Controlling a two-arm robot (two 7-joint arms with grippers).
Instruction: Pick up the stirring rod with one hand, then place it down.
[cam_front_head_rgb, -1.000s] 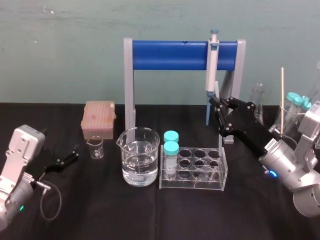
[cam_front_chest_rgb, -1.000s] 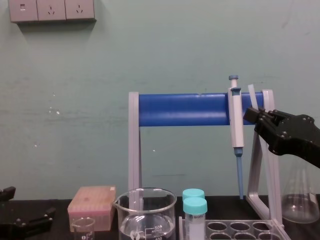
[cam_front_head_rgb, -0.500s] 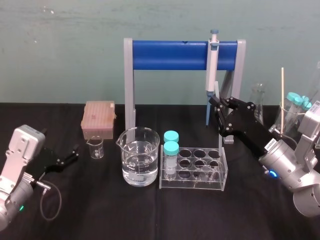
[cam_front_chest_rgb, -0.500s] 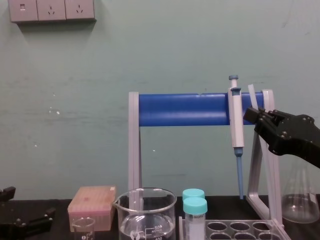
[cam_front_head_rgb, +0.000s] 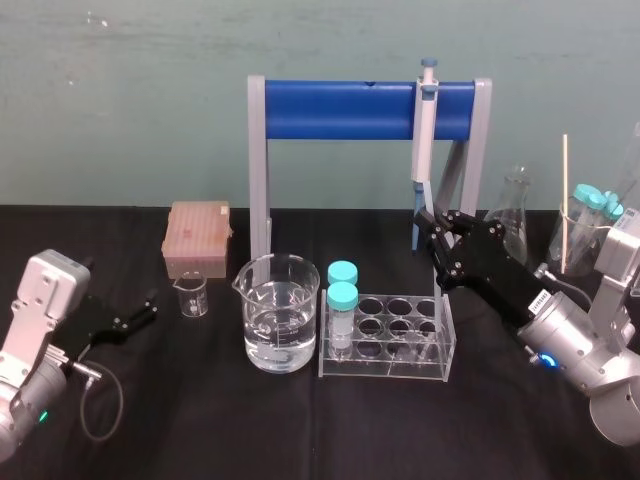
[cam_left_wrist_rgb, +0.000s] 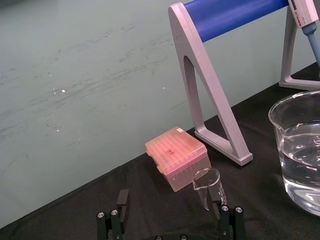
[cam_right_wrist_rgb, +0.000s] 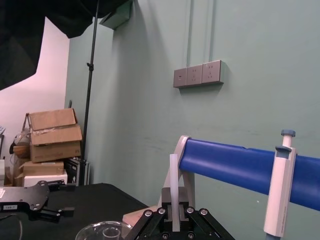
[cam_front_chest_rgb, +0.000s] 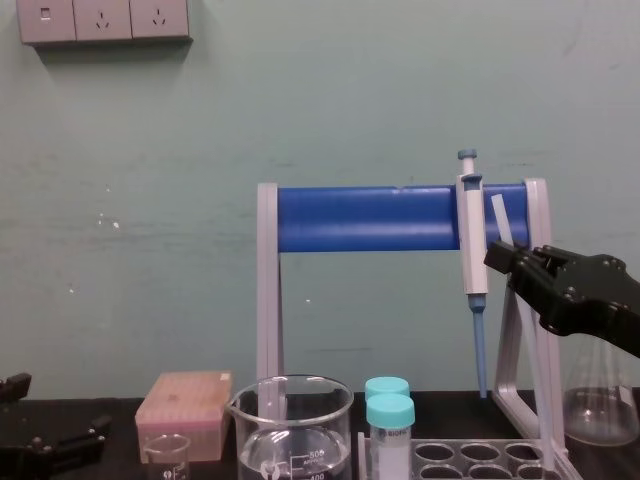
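- Your left gripper (cam_front_head_rgb: 128, 318) rests on the left side of the table (cam_front_head_rgb: 250, 420), fingers apart, holding nothing.
- Your right gripper (cam_front_head_rgb: 436, 228) hangs above the test tube rack (cam_front_head_rgb: 388, 340), fingers closed on the stirring rod (cam_front_chest_rgb: 499, 219), which stands nearly upright just beside the pipette (cam_front_chest_rgb: 470, 235).

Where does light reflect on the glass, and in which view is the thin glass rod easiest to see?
Head view: bright glints on the large beaker's rim and water; the left gripper lies idle, open, at the left. Chest view: the stirring rod shows pale against the blue bar, easiest there, held in the right gripper. Right wrist view: the rod partly blends with the grey stand leg behind it.
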